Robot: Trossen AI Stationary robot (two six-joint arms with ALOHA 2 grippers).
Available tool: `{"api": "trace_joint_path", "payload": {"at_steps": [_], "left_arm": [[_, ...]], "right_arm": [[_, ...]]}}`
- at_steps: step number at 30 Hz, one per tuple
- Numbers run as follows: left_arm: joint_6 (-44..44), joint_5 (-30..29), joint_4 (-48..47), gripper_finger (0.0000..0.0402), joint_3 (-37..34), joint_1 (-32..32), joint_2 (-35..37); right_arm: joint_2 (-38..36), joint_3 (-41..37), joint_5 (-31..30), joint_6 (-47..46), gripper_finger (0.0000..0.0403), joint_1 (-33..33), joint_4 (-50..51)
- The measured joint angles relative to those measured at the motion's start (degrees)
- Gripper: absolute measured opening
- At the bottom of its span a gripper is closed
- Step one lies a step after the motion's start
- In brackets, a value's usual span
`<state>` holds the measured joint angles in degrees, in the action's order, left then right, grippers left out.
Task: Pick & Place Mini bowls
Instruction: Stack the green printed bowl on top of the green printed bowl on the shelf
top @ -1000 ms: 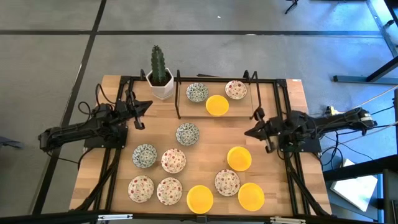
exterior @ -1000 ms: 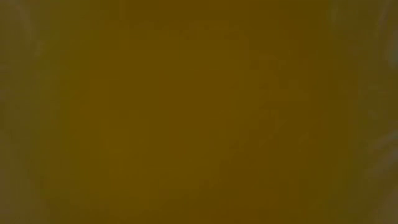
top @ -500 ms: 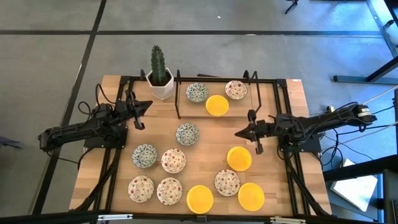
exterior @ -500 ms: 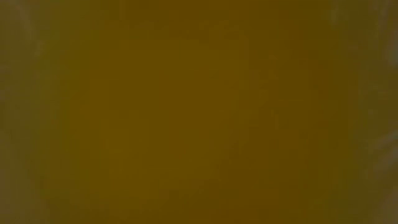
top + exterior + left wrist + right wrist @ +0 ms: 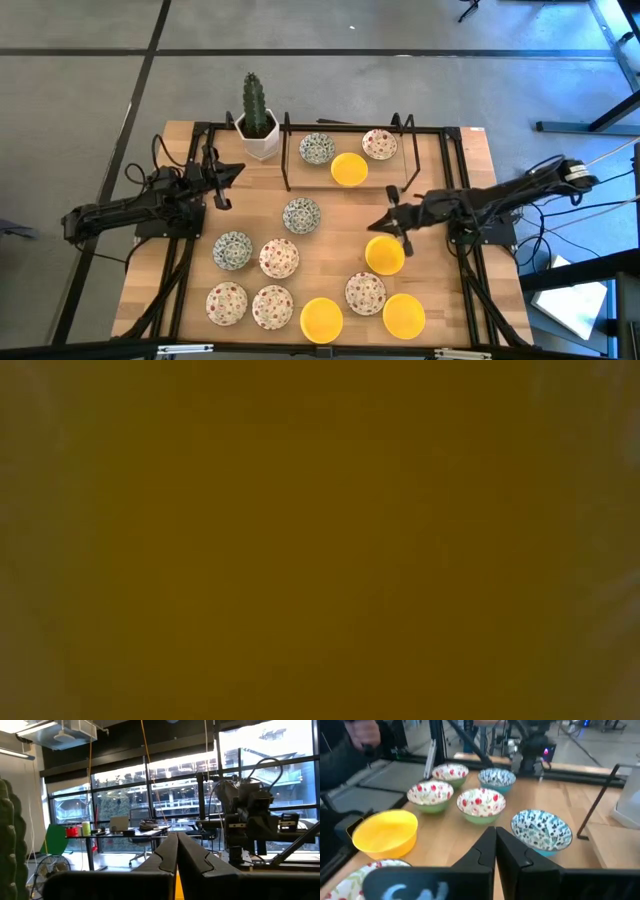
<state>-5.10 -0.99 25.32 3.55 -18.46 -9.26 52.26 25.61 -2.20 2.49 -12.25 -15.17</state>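
Several mini bowls rest on their bases on the wooden table [image 5: 450,300]: yellow [image 5: 385,254], red-speckled [image 5: 279,258] and blue-green [image 5: 302,215]. Three more stand on a black-framed stand [image 5: 288,160] at the far edge. My right gripper [image 5: 372,226] is shut and empty. It hovers over the table's middle right, just beyond the yellow bowl's far rim. In its wrist view the shut fingers [image 5: 495,834] point toward a blue-green bowl [image 5: 541,827] and red-speckled ones [image 5: 481,801]. My left gripper [image 5: 238,170] waits shut at the far left [image 5: 176,840], by the cactus.
A cactus in a white pot [image 5: 257,125] stands at the far left corner. Black frame rails [image 5: 465,280] run along both sides of the table. The low view is filled by a yellow-brown blur. A dark sleeve [image 5: 350,745] shows beyond the table.
My right gripper has reached out from the table's right side toward its middle and slightly nearer, tipping a little downward, and stays shut. It now hangs by the yellow bowl. No bowl has moved.
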Motion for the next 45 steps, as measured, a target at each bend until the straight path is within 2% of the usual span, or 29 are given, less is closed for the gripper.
{"api": "trace_joint_path", "payload": {"at_steps": [10,14,17,22,25,28,34,42,45], "left_arm": [[-1.66,-1.88,-0.61,0.0007,0.0,0.0,-0.02],[-2.15,-2.58,-1.27,0.0005,0.0,0.0,0.0],[-3.0,-2.74,-5.93,0.0002,0.0,0.0,-0.02],[-1.41,-4.91,-10.25,0.0004,0.0,0.0,-0.02],[0.25,-4.94,-10.1,0.0008,0.0,0.0,-0.02],[1.87,-4.94,-9.12,0.0007,0.0,0.0,-0.02],[2.86,-3.72,-7.24,0.0002,0.0,0.0,-0.02],[2.86,-2.86,-7.32,0.0005,0.0,0.0,-0.02],[2.86,-2.86,-6.82,0.0002,0.0,0.0,-0.02]], "right_arm": [[3.25,1.94,-1.29,1.01,0.0013,-0.93,-0.79],[4.15,3.87,-1.02,-1.28,0.0013,-3.49,0.26],[6.9,9.39,-1.82,-2.51,0.0013,-7.14,9.5],[16.16,25.44,-7.53,-9.04,0.0013,-11.3,33.12],[22.56,34.4,-7.64,-12.43,0.0014,-11.41,43.58],[28.23,40.62,-6.33,-12.76,0.0021,-11.65,49.46],[36.37,44.96,-5.68,-12.84,0.0078,-12.26,57.02],[40.55,44.26,-5.1,-13.77,0.0187,-12.73,56.0],[41.89,44.28,-2.48,-13.14,0.0219,-13.01,53.19]]}}
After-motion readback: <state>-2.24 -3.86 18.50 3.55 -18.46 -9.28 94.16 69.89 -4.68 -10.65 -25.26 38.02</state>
